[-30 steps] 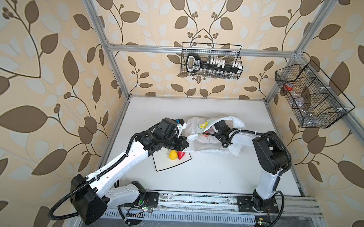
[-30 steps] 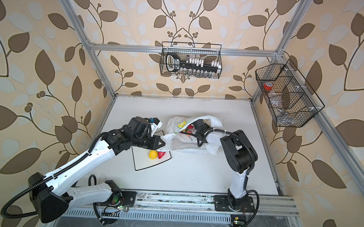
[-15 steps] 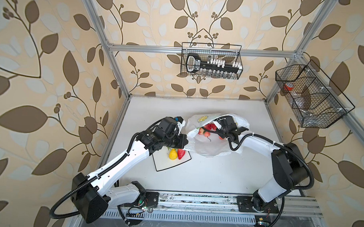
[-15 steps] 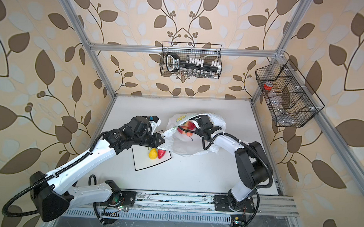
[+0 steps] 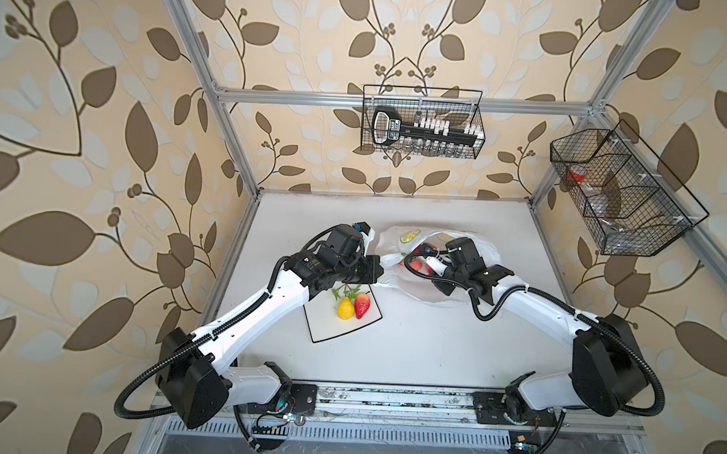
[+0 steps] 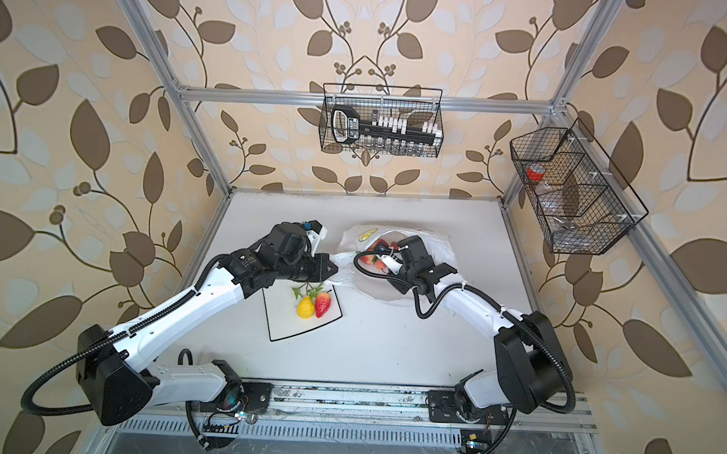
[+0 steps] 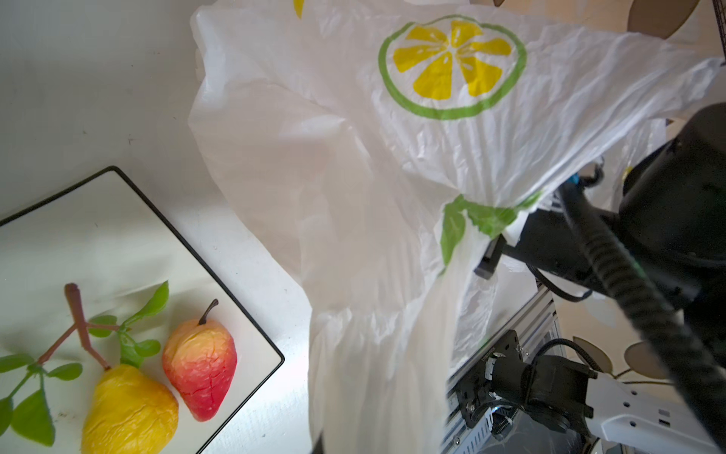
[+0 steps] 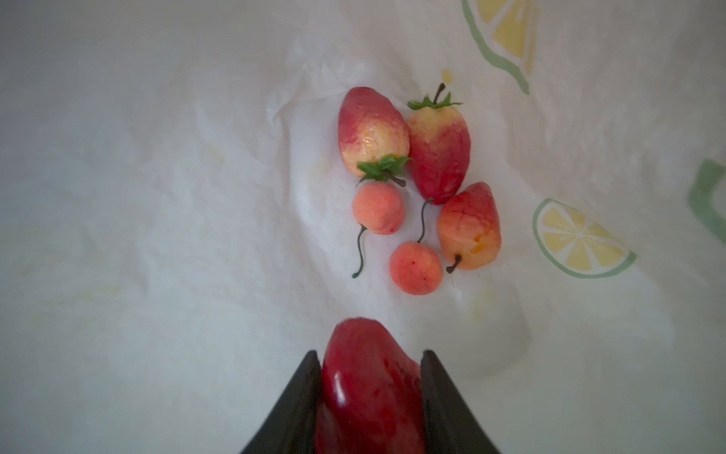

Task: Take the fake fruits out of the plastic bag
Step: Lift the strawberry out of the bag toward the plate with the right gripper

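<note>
Right gripper (image 8: 371, 355) grips a glossy dark-red plastic fruit (image 8: 369, 389) lengthwise, inside the crinkly lemon-printed plastic bag (image 7: 353, 157). Left gripper (image 5: 378, 270) pinches its rim.

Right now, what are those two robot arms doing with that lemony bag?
They're emptying it. The left hand pinches the edge of the plastic bag, holding it up, while the right hand, inside, grips a dark red fake fruit. Five more fruits lie loose in the bag. A yellow pear and a red-yellow fruit already sit on the square plate.
</note>
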### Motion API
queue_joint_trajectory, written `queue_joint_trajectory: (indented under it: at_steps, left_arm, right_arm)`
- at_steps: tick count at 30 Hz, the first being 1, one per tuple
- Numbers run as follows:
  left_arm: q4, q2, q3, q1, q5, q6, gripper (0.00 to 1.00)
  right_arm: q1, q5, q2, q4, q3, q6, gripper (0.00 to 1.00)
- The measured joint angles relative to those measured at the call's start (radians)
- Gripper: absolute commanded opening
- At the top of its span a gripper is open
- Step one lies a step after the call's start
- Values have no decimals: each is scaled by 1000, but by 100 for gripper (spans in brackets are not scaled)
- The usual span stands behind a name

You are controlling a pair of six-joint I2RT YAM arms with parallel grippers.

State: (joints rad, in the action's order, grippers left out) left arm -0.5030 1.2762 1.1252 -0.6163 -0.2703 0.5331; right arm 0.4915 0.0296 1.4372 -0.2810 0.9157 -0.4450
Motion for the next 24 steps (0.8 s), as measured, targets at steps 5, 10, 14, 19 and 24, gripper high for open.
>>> queue_joint_trajectory:
  at_steps: [5,10,14,19,24]
  left_arm:
    - [-15,54,43,3,11,-27,0]
    - [-47,78,62,23,13,-56,0]
    - [-75,102,106,37,13,-77,0]
    - [-77,121,136,48,10,-93,0]
    - [-79,137,138,48,8,-101,0]
  right_arm:
    - [29,-70,-25,-13,-1,8,39]
    - [52,-127,-83,-18,-1,6,39]
    - [56,-167,-142,-32,1,7,39]
    - [58,-216,-222,-62,23,7,38]
    - [61,-244,-261,-84,62,8,37]
